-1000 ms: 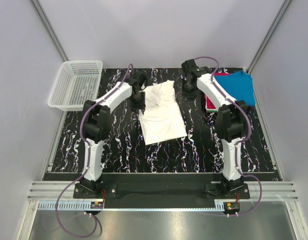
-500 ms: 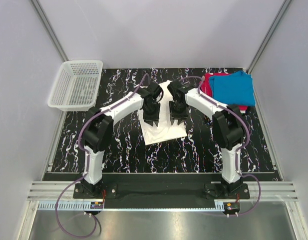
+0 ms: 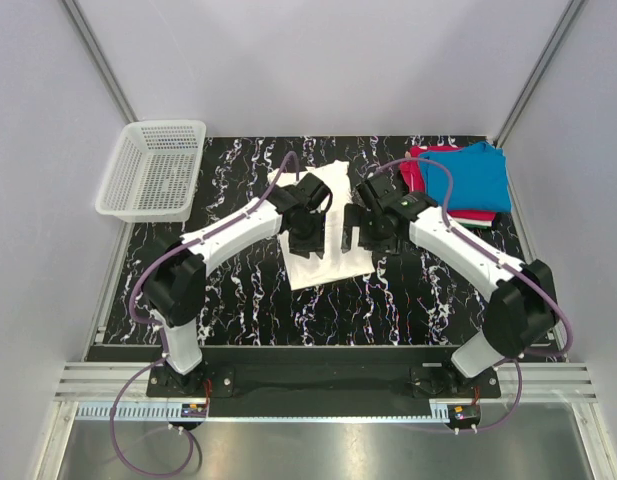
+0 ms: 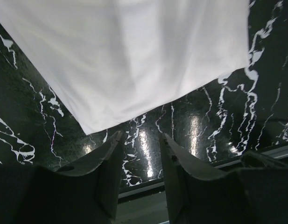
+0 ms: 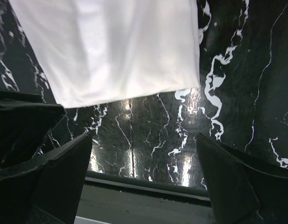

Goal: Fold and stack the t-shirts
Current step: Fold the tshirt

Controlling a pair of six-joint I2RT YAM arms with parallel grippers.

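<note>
Left jaws slightly parted, right jaws wide, both empty. White t-shirt (image 4: 125, 56) looks folded on the surface (image 3: 238, 290) — not yet stacked on the blue t-shirt (image 3: 473, 175) and red t-shirt (image 3: 418, 168).

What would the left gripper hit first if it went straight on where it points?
Probably bare table, just short of the white shirt's near edge. The left gripper is open and empty; depth is unclear, so it might clip the hem.
</note>
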